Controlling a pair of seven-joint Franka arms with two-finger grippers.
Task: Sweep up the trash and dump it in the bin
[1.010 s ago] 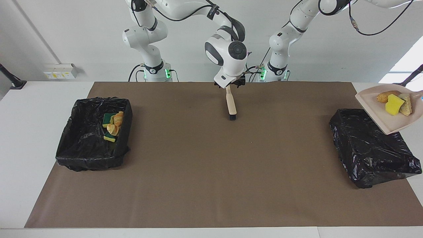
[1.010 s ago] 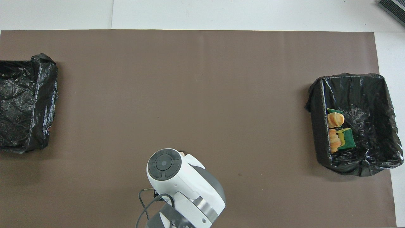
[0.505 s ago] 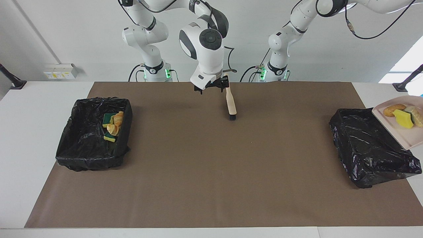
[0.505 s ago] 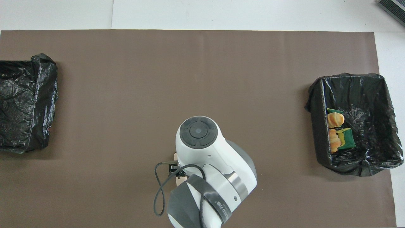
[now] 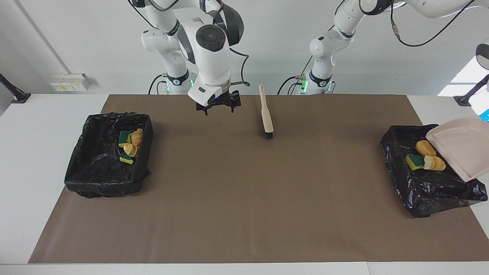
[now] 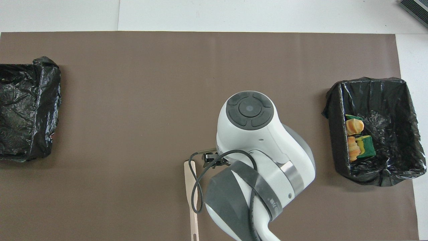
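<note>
The beige dustpan (image 5: 464, 151) hangs tilted over the black-lined bin (image 5: 431, 194) at the left arm's end, its pan bare. Its handle runs out of the facing view to my left gripper, which is out of view. Three pieces of trash (image 5: 425, 156), two bread pieces and a sponge, lie in that bin below the pan's lip. My right gripper (image 5: 218, 110) hangs open and holds nothing, over the mat close to the robots. It is beside the brush (image 5: 266, 114), which lies flat on the mat. In the overhead view the arm covers the right gripper (image 6: 214, 158).
A second black-lined bin (image 5: 107, 187) (image 6: 334, 100) stands at the right arm's end and holds more sponge and bread scraps (image 5: 130, 145) (image 6: 357, 140). The brush (image 6: 192, 197) and part of the first bin (image 6: 43, 100) also show from overhead. A brown mat (image 5: 244, 198) covers the table.
The dustpan has tipped down over the bin, and its three scraps have slid off into it. My right gripper has moved away from the brush toward the right arm's end.
</note>
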